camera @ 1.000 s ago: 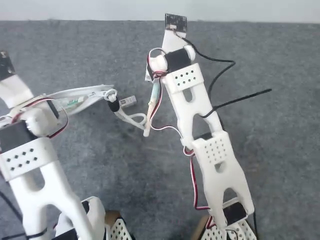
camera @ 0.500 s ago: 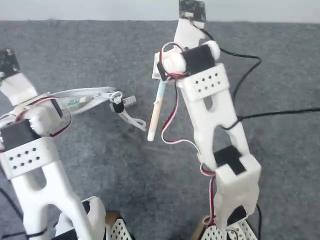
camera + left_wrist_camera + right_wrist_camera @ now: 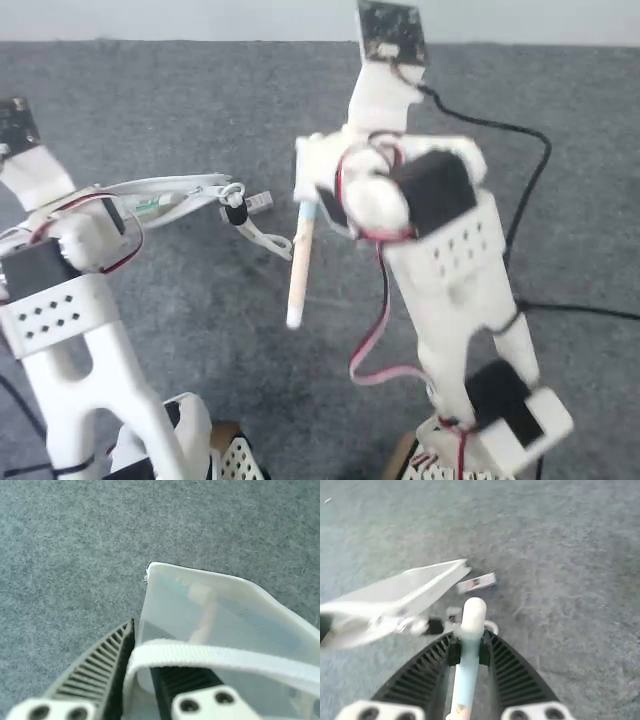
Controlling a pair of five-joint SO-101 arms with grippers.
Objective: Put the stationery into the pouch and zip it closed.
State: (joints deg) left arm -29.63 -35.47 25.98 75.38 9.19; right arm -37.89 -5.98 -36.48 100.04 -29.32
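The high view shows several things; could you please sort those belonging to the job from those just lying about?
Job: white translucent zip pouch in the left pincer; cream-and-pale-blue pen in the right pincer.
Lying about: thin black cable; grey carpeted table.

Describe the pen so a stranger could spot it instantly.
On the grey carpeted table, find the right arm. The pen hangs from its jaws, a slim cream stick with a pale blue top, unlike the flat white pouch beside it.

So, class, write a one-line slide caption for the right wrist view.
Right gripper holds a pen over the grey mat, the white pouch just beyond its end.
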